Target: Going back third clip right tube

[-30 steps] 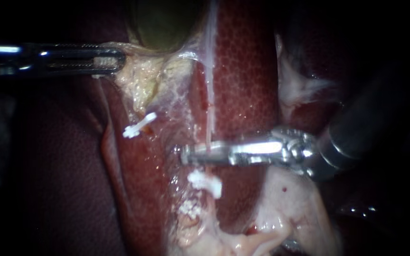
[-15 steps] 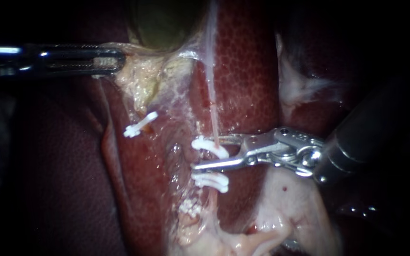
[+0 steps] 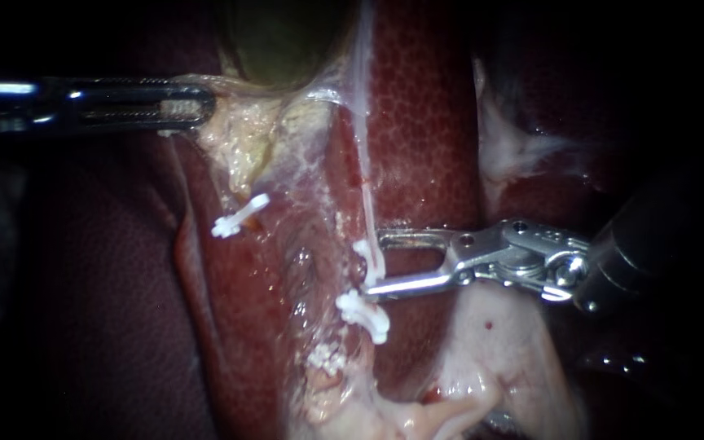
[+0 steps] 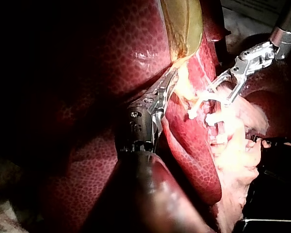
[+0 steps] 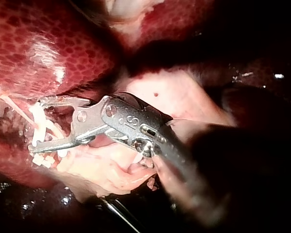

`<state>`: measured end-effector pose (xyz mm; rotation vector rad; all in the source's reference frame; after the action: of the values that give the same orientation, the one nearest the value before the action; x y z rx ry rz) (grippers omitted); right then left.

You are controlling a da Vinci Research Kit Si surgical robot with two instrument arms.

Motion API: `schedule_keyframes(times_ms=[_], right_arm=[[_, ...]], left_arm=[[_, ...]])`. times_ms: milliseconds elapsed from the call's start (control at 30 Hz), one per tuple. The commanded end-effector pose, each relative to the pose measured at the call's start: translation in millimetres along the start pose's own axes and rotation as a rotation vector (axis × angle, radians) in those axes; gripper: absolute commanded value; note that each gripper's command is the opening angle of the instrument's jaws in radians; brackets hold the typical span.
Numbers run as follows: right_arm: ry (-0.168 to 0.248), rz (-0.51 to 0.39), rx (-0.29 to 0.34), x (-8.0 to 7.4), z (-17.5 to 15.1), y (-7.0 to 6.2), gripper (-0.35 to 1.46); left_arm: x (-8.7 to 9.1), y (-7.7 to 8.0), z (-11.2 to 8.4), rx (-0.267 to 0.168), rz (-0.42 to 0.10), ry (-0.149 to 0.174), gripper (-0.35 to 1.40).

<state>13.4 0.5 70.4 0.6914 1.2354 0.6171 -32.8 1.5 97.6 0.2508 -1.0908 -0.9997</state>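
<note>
The right tube (image 3: 362, 155) is a thin pale strand that runs down over the liver (image 3: 425, 122). A white clip (image 3: 371, 257) sits across it, with a second clip (image 3: 364, 314) just below and a third (image 3: 324, 357) lower in pale tissue. My right instrument (image 3: 371, 262) stands open with its jaw tips at the upper clip (image 5: 38, 121), one jaw above it and one below. Another clip (image 3: 239, 216) sits on the left tube. My left instrument (image 3: 201, 104) is shut on pale yellowish tissue (image 4: 182, 90) under the greenish gallbladder (image 3: 275, 41).
Dark red liver (image 4: 136, 53) lies on both sides of the opened strip of tissue. A pale pink fatty mass (image 3: 499, 350) lies under the right instrument's shaft. The left of the endoscope view is dark.
The right instrument's jaws, shut across the right tube a second ago, have opened and left a white clip on it. The instrument has drawn back to the right. The left instrument has not moved.
</note>
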Motion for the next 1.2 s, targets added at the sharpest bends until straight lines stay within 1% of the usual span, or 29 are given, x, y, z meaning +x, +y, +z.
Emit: schedule_keyframes(times_ms=[33,167,367,600,700,833,967,1133,1200], right_arm=[[-0.001,0.001,0.004,0.0,0.1,-0.2,0.60],[-0.003,0.000,0.015,-0.1,0.7,-0.4,0.60],[-0.008,-0.005,0.029,-0.7,2.0,-0.5,0.60],[-0.017,-0.017,0.056,-2.8,5.4,-0.8,0.60],[-0.018,-0.022,0.057,-3.3,6.3,-0.8,0.60],[-0.016,-0.017,0.053,-2.7,6.3,-0.3,0.60],[-0.006,-0.007,0.024,-1.5,5.8,0.7,0.60],[0.000,-0.028,-0.005,-0.7,4.8,1.8,0.60],[0.000,-0.031,-0.005,-0.5,4.2,2.2,0.60]], left_arm=[[0.0,0.0,0.0,0.000,0.000,0.000,-0.15],[0.1,0.0,0.1,0.000,0.000,0.000,-0.15],[0.2,0.0,0.2,0.002,0.001,0.000,-0.15],[0.3,-0.1,0.3,0.004,0.001,0.000,-0.15],[0.3,-0.1,0.3,0.004,0.001,0.000,-0.15],[0.3,-0.1,0.3,0.004,0.001,0.000,-0.15],[0.3,-0.1,0.3,0.004,0.001,0.000,-0.15],[0.3,-0.1,0.3,0.003,0.001,0.000,-0.15],[0.3,-0.1,0.3,0.003,0.002,0.000,-0.15]])
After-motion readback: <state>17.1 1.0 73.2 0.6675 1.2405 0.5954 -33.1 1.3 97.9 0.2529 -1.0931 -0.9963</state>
